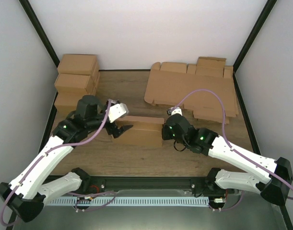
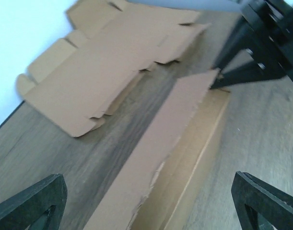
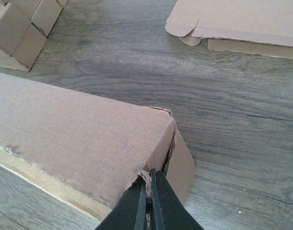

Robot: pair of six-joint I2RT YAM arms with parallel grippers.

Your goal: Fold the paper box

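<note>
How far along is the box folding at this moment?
Done: the paper box stands as a long, walled shape, its top panel folded over. In hand: the right gripper is shut, tips at the box's right end corner; the left gripper is open by the left end, holding nothing. Left: the top panel's long edge looks ragged and unseated in the left wrist view, so final tucking probably remains.

Folded boxes [image 1: 76, 76] stacked left, flat blanks [image 1: 194, 88] right.

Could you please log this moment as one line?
paper box: partly folded | left gripper: open at its left end | right gripper: shut on its right corner
</note>
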